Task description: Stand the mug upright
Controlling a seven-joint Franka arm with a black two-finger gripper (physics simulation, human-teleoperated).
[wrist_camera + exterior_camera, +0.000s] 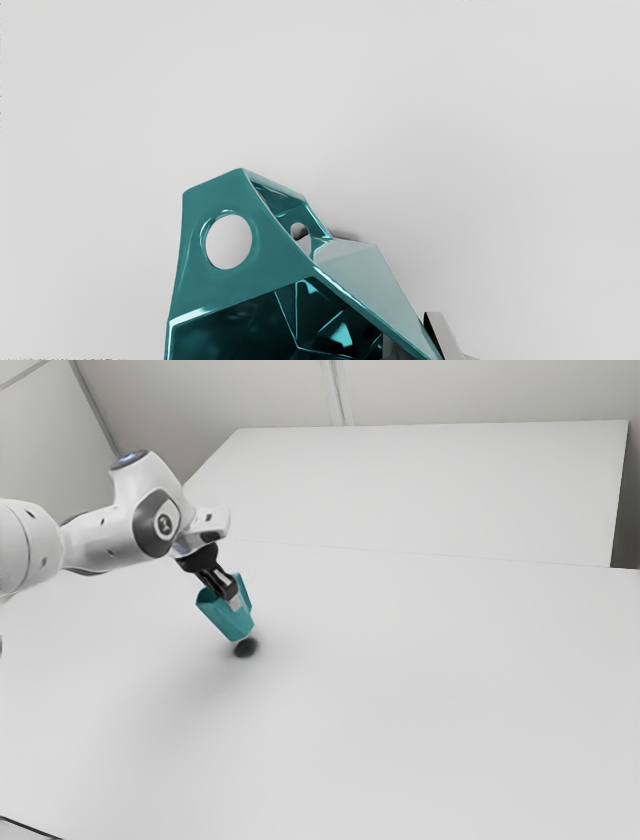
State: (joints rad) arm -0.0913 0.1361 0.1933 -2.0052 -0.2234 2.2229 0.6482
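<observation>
Holding the teal mug aslant with the black gripper, closed down to about the thickness of the mug's wall, with one finger outside and the other inside. Seen low over the table, close to the dark shadow, with mouth tipped toward the exterior view's left; hard to tell if quite clear of the surface. Probably light, stiff and smooth, so apt to swivel or slip in so narrow a pinch. Best held by a flat wall near the rim, away from the angular handle; to right it, turn slowly and set down softly on the base.
</observation>
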